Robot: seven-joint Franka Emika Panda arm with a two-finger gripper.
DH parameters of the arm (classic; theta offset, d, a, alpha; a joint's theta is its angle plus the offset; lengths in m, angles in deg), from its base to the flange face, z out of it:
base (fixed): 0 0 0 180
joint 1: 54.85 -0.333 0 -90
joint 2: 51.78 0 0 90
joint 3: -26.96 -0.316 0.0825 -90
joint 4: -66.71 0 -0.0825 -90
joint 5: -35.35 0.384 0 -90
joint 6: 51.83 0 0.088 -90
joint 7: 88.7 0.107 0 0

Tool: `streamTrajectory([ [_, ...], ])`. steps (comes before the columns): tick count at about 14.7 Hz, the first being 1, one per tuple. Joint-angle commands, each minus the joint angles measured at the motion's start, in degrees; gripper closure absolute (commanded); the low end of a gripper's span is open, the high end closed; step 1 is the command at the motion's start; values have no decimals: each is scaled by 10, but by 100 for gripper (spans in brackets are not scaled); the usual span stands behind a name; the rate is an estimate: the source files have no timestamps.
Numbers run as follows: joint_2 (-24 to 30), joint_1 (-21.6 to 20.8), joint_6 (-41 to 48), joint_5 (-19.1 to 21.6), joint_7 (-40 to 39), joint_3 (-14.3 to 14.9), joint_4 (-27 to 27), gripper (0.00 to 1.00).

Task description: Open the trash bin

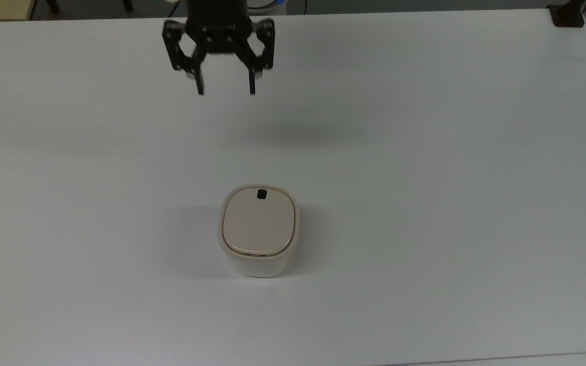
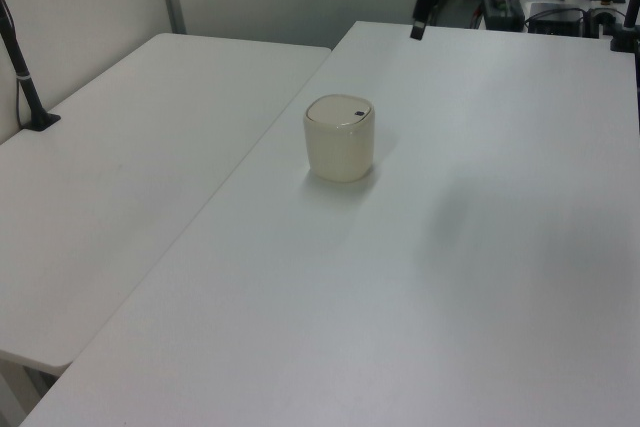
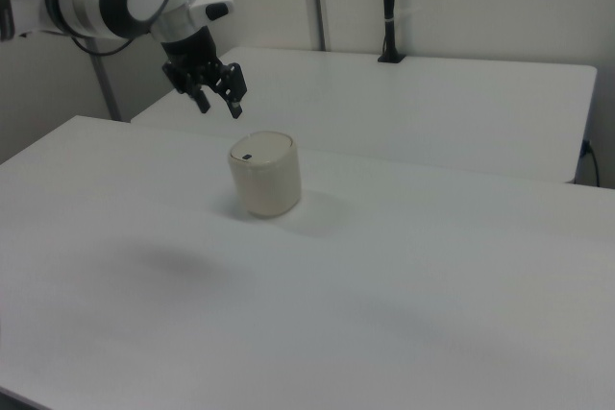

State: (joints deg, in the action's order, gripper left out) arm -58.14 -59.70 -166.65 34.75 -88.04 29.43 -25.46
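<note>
Trash bin (image 1: pixel 258 230) lid closed, mid white table (image 1: pixel 425 152), well clear of every edge, gripper (image 1: pixel 226 92) above, fingers apart, second table (image 2: pixel 130 147) alongside

Quick tally: one trash bin (image 1: pixel 258 231), with one beige lid (image 1: pixel 258 219) and one black button (image 1: pixel 261 193) on it. One gripper (image 1: pixel 226 92), and it has two fingers (image 1: pixel 200 85). Two white tables (image 2: pixel 480 247) side by side, plus one black pole (image 3: pixel 388 7) standing on the neighbouring one.
</note>
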Motion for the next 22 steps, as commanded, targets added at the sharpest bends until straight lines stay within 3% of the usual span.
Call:
streamTrajectory([
  [1, -37, -22, -117, -1, 184, 2, -1, 91],
  [2, -51, -23, -146, -4, 239, 3, -1, 100],
  [6, -95, -38, -221, -24, 388, 3, 1, 100],
  [10, -141, -40, -255, -82, 506, 3, 1, 100],
  [22, -171, -56, -266, -111, 521, 3, -10, 100],
])
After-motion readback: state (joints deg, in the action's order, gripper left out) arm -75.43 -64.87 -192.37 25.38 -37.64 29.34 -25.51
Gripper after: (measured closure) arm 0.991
